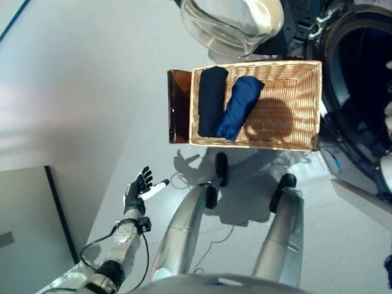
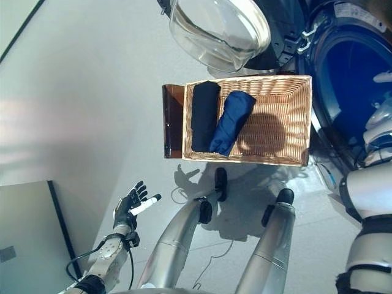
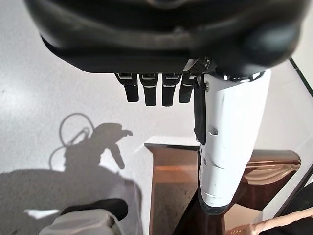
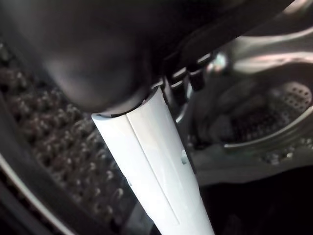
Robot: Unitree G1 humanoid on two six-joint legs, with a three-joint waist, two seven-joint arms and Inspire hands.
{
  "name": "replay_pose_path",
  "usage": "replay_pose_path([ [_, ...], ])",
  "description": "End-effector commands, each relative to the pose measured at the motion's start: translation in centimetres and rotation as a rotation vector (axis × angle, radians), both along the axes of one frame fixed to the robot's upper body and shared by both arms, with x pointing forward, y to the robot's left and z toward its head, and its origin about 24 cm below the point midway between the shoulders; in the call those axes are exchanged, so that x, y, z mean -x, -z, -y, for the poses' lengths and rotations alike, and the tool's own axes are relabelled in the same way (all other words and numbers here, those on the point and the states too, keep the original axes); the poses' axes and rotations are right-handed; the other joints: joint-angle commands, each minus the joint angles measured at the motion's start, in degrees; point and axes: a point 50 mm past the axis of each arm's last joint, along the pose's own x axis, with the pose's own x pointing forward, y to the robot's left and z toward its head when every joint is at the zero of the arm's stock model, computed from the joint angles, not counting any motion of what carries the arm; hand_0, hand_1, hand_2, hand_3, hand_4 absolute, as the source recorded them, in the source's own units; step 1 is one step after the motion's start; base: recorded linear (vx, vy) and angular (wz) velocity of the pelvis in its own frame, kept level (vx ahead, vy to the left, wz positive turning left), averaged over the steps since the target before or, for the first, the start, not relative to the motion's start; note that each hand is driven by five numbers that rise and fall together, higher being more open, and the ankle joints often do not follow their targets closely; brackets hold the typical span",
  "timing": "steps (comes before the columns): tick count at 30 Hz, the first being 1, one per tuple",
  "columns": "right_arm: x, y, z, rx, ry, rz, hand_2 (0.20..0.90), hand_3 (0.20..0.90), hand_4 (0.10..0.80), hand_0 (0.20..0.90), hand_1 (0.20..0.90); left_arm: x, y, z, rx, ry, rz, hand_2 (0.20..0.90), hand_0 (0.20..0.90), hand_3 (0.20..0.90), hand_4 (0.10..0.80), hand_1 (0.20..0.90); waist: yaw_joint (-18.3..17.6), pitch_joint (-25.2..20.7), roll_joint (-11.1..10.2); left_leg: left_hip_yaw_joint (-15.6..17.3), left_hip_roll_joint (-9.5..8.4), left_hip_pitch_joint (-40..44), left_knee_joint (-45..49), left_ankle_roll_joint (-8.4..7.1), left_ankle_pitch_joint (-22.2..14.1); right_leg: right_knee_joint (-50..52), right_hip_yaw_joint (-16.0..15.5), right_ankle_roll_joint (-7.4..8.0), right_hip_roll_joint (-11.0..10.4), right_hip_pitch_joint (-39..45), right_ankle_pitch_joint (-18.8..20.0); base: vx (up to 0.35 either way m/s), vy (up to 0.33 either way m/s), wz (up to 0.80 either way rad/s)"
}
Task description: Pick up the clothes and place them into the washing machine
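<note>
Basket [image 1: 288,131]: beside washer drum [image 2: 349,79]; held two rolled garments [image 1: 228,101].
Left hand [image 1: 138,187]: fingers spread, empty.
Right hand [image 4: 146,142]: inside drum; fingers spread.
Risk: garments possibly left behind.

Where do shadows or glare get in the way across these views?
Left eye view: a dark shadow falls on the wicker basket right of the two folded clothes; the glass door carries bright reflections. Left wrist view: a hard shadow on the floor. Right wrist view: the drum is dim and blurred.
</note>
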Motion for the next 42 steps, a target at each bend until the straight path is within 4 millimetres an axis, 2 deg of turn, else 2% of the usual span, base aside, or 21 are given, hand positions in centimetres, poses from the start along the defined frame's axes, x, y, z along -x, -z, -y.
replay_pose_path([
  [1, 2.4, -8.9, 0.0, 0.182, 0.018, 0.236, 0.900, 0.900, 0.800, 0.900, 0.900, 1.6, 0.6, -4.2, -0.043, -0.183, -0.043, 0.900, 0.900, 0.900, 0.800, 0.900, 1.87, -2.58, -0.06, -3.45, 2.49, 2.42, 0.80, -9.31, -4.65, -6.26, -0.26, -4.98, 3.09, 2.41, 5.33, -0.041, 0.003, -0.05],
  [2, 1.9, -8.8, -0.3, 0.139, -0.017, 0.261, 0.900, 0.900, 0.800, 0.900, 0.900, 1.6, 0.7, -4.3, -0.043, -0.187, -0.045, 0.900, 0.900, 0.900, 0.800, 0.900, 1.68, -2.40, -0.17, -3.50, 2.57, 2.38, 0.85, -9.28, -4.65, -6.41, -0.24, -5.03, 3.20, 2.48, 5.37, -0.049, -0.008, -0.03],
  [3, 0.6, -8.4, -1.8, 0.031, -0.126, 0.338, 0.900, 0.900, 0.800, 0.900, 0.900, 1.6, 0.8, -4.4, -0.036, -0.203, -0.051, 0.900, 0.900, 0.900, 0.800, 0.900, 1.35, -2.05, -0.49, -3.49, 2.82, 2.58, 0.68, -9.22, -4.60, -6.72, -0.45, -5.07, 3.48, 2.72, 5.50, -0.037, -0.006, -0.05],
  [5, 0.2, -8.0, -2.1, -0.010, -0.162, 0.345, 0.900, 0.900, 0.800, 0.900, 0.900, 1.7, 0.8, -4.5, -0.037, -0.205, -0.060, 0.900, 0.900, 0.900, 0.800, 0.900, 1.18, -1.96, -0.77, -3.43, 2.87, 2.58, 0.72, -9.21, -4.60, -6.64, -0.48, -5.10, 3.60, 2.71, 5.51, -0.032, -0.011, -0.08],
  [6, -0.9, -6.8, -3.4, -0.144, -0.270, 0.434, 0.900, 0.900, 0.800, 0.900, 0.900, 1.7, 1.0, -4.3, -0.033, -0.204, -0.066, 0.900, 0.900, 0.900, 0.800, 0.900, 0.84, -1.73, -0.83, -3.35, 2.93, 2.51, 0.96, -9.11, -4.72, -6.77, -0.54, -5.16, 3.71, 2.89, 5.52, -0.028, -0.007, -0.11],
  [9, -1.6, -5.7, -4.1, -0.196, -0.321, 0.440, 0.900, 0.900, 0.800, 0.900, 0.900, 1.9, 1.1, -4.5, -0.046, -0.197, -0.077, 0.900, 0.900, 0.900, 0.800, 0.900, 0.76, -1.64, -1.17, -3.30, 3.07, 2.62, 0.96, -9.06, -4.75, -6.86, -0.62, -5.23, 3.91, 3.01, 5.49, -0.012, -0.002, -0.06],
  [10, -2.3, -4.9, -5.1, -0.262, -0.371, 0.484, 0.900, 0.900, 0.800, 0.900, 0.900, 1.8, 1.0, -4.5, -0.044, -0.200, -0.071, 0.900, 0.900, 0.900, 0.800, 0.900, 0.73, -1.46, -1.14, -3.28, 3.06, 2.66, 1.02, -9.01, -4.77, -6.96, -0.74, -5.25, 3.99, 3.15, 5.50, 0.000, 0.000, 0.00],
  [12, -2.5, -2.2, -4.6, -0.354, -0.376, 0.481, 0.900, 0.900, 0.800, 0.900, 0.900, 1.9, 1.2, -4.4, -0.058, -0.178, -0.080, 0.900, 0.900, 0.900, 0.800, 0.900, 1.11, -1.33, -1.03, -3.40, 3.00, 2.75, 1.31, -8.89, -4.82, -6.97, -0.98, -5.22, 4.03, 3.55, 5.35, 0.000, 0.000, 0.00],
  [13, -2.5, -2.1, -4.6, -0.355, -0.375, 0.481, 0.900, 0.900, 0.800, 0.900, 0.900, 1.9, 1.2, -4.4, -0.059, -0.178, -0.080, 0.900, 0.900, 0.900, 0.800, 0.900, 1.17, -1.37, -1.08, -3.42, 3.01, 2.76, 1.32, -8.89, -4.83, -6.98, -0.99, -5.22, 4.04, 3.57, 5.35, 0.000, 0.000, 0.00],
  [14, -3.3, -0.5, -5.7, -0.464, -0.435, 0.517, 0.900, 0.900, 0.800, 0.900, 0.900, 1.6, 0.9, -4.6, -0.065, -0.176, -0.066, 0.900, 0.900, 0.900, 0.800, 0.900, 1.49, -1.27, -0.88, -3.55, 3.09, 3.04, 1.34, -8.78, -4.84, -7.09, -1.32, -5.21, 4.15, 4.07, 5.26, 0.000, 0.000, 0.00],
  [15, -3.3, 0.6, -5.6, -0.523, -0.439, 0.534, 0.900, 0.900, 0.800, 0.900, 0.900, 1.4, 0.8, -4.6, -0.076, -0.171, -0.062, 0.900, 0.900, 0.900, 0.800, 0.900, 1.60, -1.15, -0.84, -3.61, 3.09, 3.33, 1.30, -8.73, -4.85, -7.24, -1.51, -5.15, 4.16, 4.55, 5.18, -0.007, -0.021, -0.03],
  [17, -3.6, 1.4, -6.0, -0.569, -0.460, 0.541, 0.900, 0.900, 0.800, 0.900, 0.900, 1.3, 0.7, -4.7, -0.083, -0.168, -0.058, 0.900, 0.900, 0.900, 0.800, 0.900, 1.80, -1.02, -0.96, -3.67, 3.15, 3.67, 1.22, -8.70, -4.82, -7.24, -1.69, -5.16, 4.24, 4.88, 5.14, -0.014, -0.020, -0.05],
  [20, -4.5, 4.1, -8.1, -0.732, -0.552, 0.573, 0.900, 0.900, 0.800, 0.900, 0.900, 0.8, 0.3, -5.2, -0.109, -0.174, -0.041, 0.900, 0.900, 0.900, 0.800, 0.900, 1.99, -0.28, -1.47, -3.98, 3.43, 4.78, 1.11, -8.64, -4.67, -7.48, -2.29, -5.26, 4.66, 6.26, 4.87, -0.014, -0.041, 0.01],
  [24, -5.5, 6.5, -11.5, -0.862, -0.673, 0.577, 0.900, 0.900, 0.800, 0.900, 0.900, 0.5, 0.1, -5.4, -0.116, -0.187, -0.032, 0.900, 0.900, 0.900, 0.800, 0.900, 1.72, 0.48, -2.67, -4.32, 3.65, 5.95, 1.10, -8.58, -4.57, -7.88, -3.17, -5.54, 5.30, 7.94, 4.66, -0.012, -0.053, 0.03],
  [31, -5.5, 11.4, -17.4, -1.082, -0.836, 0.556, 0.900, 0.900, 0.800, 0.900, 0.900, 1.4, 0.9, -6.1, -0.137, -0.220, -0.095, 0.900, 0.900, 0.900, 0.800, 0.900, 0.62, 1.59, -5.47, -5.27, 4.64, 8.62, -0.03, -8.71, -3.87, -9.39, -5.16, -5.74, 6.28, 11.59, 4.62, -0.007, -0.050, -0.05],
  [34, -5.2, 12.5, -18.5, -1.114, -0.862, 0.542, 0.900, 0.900, 0.800, 0.900, 0.900, 1.6, 1.1, -6.3, -0.143, -0.228, -0.109, 0.900, 0.900, 0.900, 0.800, 0.900, 0.43, 1.77, -6.12, -5.62, 4.75, 9.81, -0.78, -8.71, -3.55, -10.17, -5.86, -5.76, 6.46, 13.16, 4.67, 0.002, -0.040, 0.01],
  [36, -4.6, 14.6, -19.5, -1.187, -0.876, 0.505, 0.900, 0.900, 0.800, 0.900, 0.900, 2.1, 1.5, -6.6, -0.158, -0.231, -0.146, 0.900, 0.900, 0.900, 0.800, 0.900, 0.30, 1.82, -7.20, -6.07, 4.85, 12.13, -2.00, -8.81, -3.03, -11.45, -6.62, -5.83, 6.92, 15.95, 4.61, 0.041, -0.069, 0.05],
  [38, -4.4, 15.4, -20.0, -1.216, -0.881, 0.489, 0.900, 0.900, 0.800, 0.900, 0.900, 2.3, 1.7, -6.6, -0.161, -0.231, -0.161, 0.900, 0.900, 0.900, 0.800, 0.900, 0.24, 1.90, -7.67, -6.22, 4.84, 13.54, -2.84, -8.84, -2.70, -12.21, -7.00, -5.81, 7.12, 17.44, 4.66, 0.039, -0.040, 0.00],
  [42, -2.9, 19.2, -21.3, -1.290, -0.862, 0.386, 0.900, 0.900, 0.800, 0.900, 0.900, 2.8, 2.3, -6.6, -0.178, -0.229, -0.215, 0.900, 0.900, 0.900, 0.800, 0.900, 0.14, 1.77, -9.48, -6.91, 5.05, 19.68, -6.65, -8.92, -1.49, -16.07, -8.63, -5.52, 7.81, 24.00, 5.03, 0.087, -0.059, 0.00],
])
